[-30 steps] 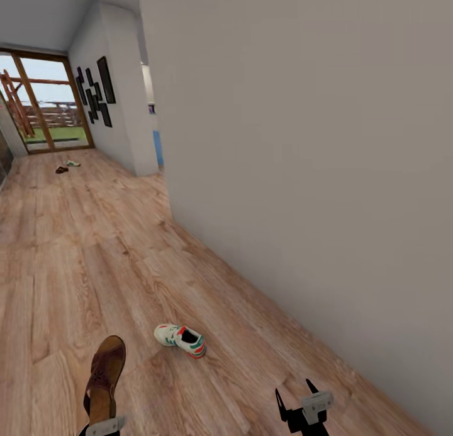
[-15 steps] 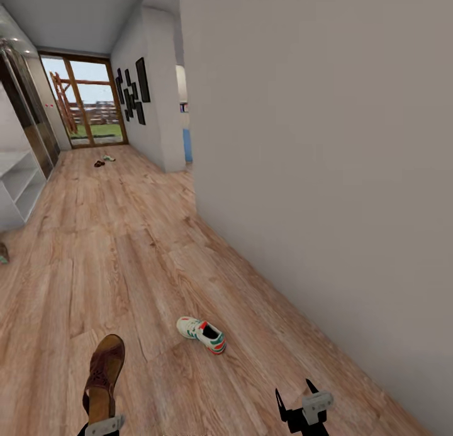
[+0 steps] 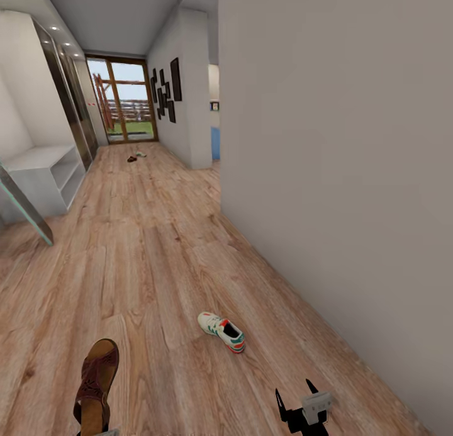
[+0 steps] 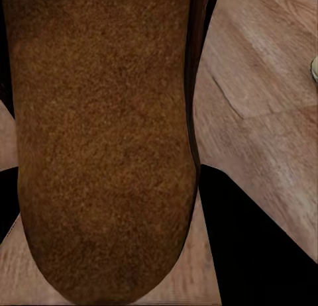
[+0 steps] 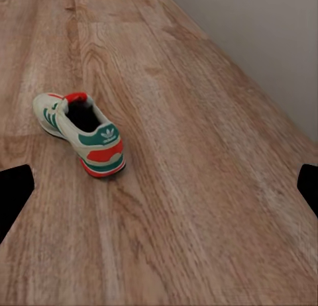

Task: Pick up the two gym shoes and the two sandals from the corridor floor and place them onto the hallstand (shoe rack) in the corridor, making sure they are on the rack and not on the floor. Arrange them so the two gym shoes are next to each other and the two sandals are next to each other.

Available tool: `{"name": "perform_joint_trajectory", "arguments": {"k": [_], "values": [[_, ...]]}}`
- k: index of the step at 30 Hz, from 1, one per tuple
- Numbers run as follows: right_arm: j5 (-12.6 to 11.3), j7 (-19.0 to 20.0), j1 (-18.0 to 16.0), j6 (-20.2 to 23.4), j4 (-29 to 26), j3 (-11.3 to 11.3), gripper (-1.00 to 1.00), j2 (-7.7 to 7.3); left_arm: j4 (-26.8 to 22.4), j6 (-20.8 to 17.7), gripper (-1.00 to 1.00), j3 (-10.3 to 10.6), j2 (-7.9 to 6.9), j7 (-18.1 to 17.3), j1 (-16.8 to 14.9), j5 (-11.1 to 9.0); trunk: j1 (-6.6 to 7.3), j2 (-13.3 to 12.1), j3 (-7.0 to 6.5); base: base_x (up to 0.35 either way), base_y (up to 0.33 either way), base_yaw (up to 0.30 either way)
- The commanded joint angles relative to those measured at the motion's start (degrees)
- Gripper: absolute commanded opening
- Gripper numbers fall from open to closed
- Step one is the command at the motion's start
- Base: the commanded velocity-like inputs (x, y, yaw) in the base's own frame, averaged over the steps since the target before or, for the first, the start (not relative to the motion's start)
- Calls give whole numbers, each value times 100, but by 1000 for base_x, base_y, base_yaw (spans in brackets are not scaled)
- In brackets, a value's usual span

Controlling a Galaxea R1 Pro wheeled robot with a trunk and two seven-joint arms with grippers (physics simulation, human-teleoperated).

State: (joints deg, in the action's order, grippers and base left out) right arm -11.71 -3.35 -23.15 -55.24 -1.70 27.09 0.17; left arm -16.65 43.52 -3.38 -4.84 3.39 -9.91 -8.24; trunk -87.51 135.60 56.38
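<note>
Head view: left hand hidden below sandal.

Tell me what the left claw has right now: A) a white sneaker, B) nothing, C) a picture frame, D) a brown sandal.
D: the brown sandal sticks up from the left claw at the bottom of the head view, while the white sneaker lies alone on the floor.
</note>
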Motion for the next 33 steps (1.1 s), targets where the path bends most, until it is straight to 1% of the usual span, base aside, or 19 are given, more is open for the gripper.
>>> {"name": "perform_joint_trajectory", "arguments": {"k": [1,8,18,22,26,27,28,30,31,33], "values": [[-25,-35,-2,-14,3,51,100,1,3,14,-100,4,0,12,-3,-2,1,2,7,0,0,279],[-25,-34,-4,-15,3,51,100,-3,3,10,-100,4,0,28,-2,-2,1,2,23,122,-56,279],[-25,-34,-2,-22,3,51,100,-1,3,16,-100,4,0,31,-2,-2,1,2,44,126,-238,272],[-10,-27,1,-18,14,53,100,-23,3,16,-100,4,0,30,-2,-2,1,2,46,22,-227,80],[11,-19,3,33,19,58,100,-59,5,23,-100,4,0,30,-2,-2,1,2,47,4,-48,13],[-4,-52,-31,66,-14,25,100,-70,-28,-9,-100,39,34,-11,-36,16,1,2,47,0,0,0],[-2,-84,-64,98,-46,-15,100,-36,-61,-41,-100,81,49,-51,-57,17,1,2,47,0,0,0],[-1,-137,-49,163,-110,-70,100,-23,-124,-106,-100,66,-1,-132,8,-18,1,2,47,0,0,0],[-1,-137,-49,195,-143,-103,100,-23,-156,-136,-100,66,-1,-170,15,-18,1,2,47,0,0,0],[-6,-127,16,260,-207,-28,100,21,-87,-132,-100,4,-66,-118,82,-115,1,2,47,0,0,0]]}}
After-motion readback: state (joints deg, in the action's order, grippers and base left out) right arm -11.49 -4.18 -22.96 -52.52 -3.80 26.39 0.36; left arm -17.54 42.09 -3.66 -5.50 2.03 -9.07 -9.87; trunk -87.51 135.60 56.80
